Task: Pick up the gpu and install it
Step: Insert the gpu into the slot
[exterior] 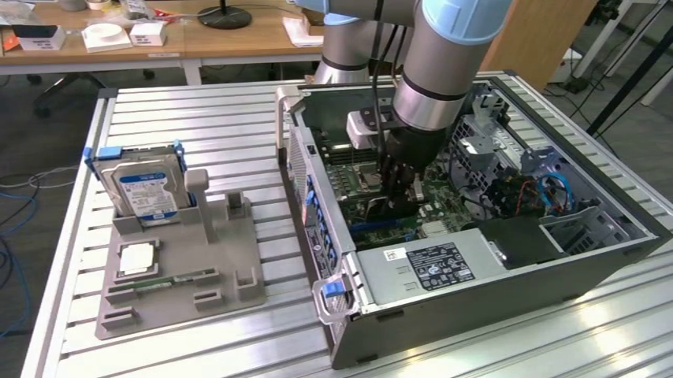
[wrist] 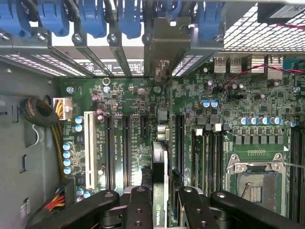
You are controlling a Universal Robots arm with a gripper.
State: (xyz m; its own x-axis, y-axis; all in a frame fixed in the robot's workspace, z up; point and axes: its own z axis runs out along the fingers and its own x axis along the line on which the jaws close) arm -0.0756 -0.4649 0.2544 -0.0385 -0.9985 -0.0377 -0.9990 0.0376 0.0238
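Observation:
My gripper (exterior: 398,201) is down inside the open computer case (exterior: 589,260), over the green motherboard (exterior: 347,161). It is shut on the gpu (exterior: 370,211), a thin dark card held on edge between the fingers. In the wrist view the gpu (wrist: 160,164) shows edge-on, running away from the gripper (wrist: 162,207). The card's silvery end bracket (wrist: 164,45) stands at the case's rear slot openings. The card hangs right over the motherboard (wrist: 138,93), between the long black expansion slots (wrist: 126,143). Whether its edge is in a slot is hidden.
A grey fixture tray (exterior: 226,252) on the slatted table holds a hard drive (exterior: 142,189) with a blue-white label, a square chip (exterior: 137,260) and a memory stick (exterior: 169,279). Inside the case are the power supply (exterior: 431,264), blue cables (exterior: 552,193), the processor socket (wrist: 255,183) and blue slot clips (wrist: 90,16).

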